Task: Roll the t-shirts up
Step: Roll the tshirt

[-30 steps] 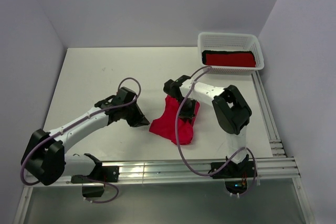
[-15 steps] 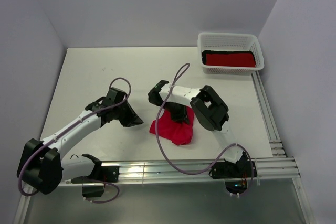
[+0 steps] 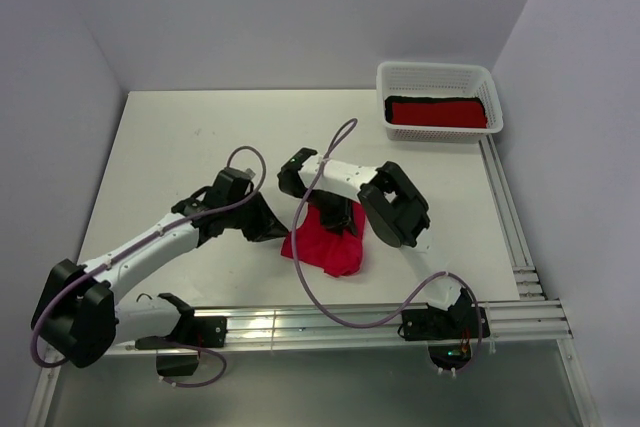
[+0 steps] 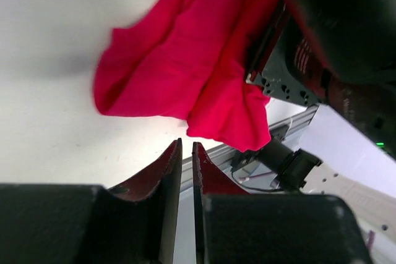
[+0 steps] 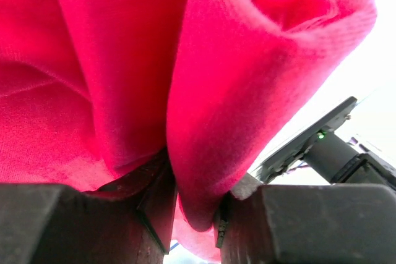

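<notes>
Crimson cloth fills the right gripper (image 5: 197,199): a fold of the crimson t-shirt (image 3: 330,252) sits wedged between its fingers, probably so it can be lifted and turned, though how firm the pinch is I cannot tell. That arm bends low over the crumpled t-shirt at mid-table. The left gripper (image 4: 187,153), nearly closed on nothing, hovers just beside the t-shirt's left edge.

2 white arms (image 3: 150,242) with black joints, looping purple cables (image 3: 246,150), dark fingers (image 4: 148,214)
</notes>
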Motion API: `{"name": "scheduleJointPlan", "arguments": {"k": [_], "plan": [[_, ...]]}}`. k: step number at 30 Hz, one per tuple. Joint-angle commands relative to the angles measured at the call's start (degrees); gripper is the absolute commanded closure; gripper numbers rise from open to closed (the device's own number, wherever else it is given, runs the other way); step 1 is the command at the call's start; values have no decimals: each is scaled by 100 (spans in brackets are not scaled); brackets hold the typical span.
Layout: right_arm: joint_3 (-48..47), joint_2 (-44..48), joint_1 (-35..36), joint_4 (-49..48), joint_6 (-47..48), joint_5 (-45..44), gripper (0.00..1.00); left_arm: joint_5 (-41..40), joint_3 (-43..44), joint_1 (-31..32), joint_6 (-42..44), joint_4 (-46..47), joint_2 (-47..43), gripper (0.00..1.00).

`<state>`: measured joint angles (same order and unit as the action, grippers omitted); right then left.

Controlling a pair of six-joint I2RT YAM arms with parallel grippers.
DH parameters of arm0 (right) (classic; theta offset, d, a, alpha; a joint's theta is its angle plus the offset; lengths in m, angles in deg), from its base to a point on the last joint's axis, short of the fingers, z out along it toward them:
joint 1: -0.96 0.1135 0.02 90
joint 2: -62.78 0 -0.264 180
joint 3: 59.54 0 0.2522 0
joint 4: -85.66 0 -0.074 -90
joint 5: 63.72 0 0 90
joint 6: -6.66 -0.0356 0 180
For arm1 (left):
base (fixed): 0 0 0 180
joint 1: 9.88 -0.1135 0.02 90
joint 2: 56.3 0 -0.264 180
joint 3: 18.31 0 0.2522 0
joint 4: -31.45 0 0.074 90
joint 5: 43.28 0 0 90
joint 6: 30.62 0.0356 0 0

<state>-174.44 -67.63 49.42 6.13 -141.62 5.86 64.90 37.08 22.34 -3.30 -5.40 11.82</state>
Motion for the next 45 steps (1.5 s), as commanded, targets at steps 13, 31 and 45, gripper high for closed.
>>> {"name": "scheduleJointPlan", "arguments": {"k": [13, 31, 45], "plan": [[-345, 314, -127, -392, -210, 715, 60, -209, 846, 1303, -201, 1886, 1036, 82], [-125, 437, -197, -744, -52, 900, 46, -709, 85, 2042, -491, 3311, 906, 90], [-46, 490, -206, -858, 54, 953, 18, -631, -489, 2208, -544, 3407, -1, 65]]}}
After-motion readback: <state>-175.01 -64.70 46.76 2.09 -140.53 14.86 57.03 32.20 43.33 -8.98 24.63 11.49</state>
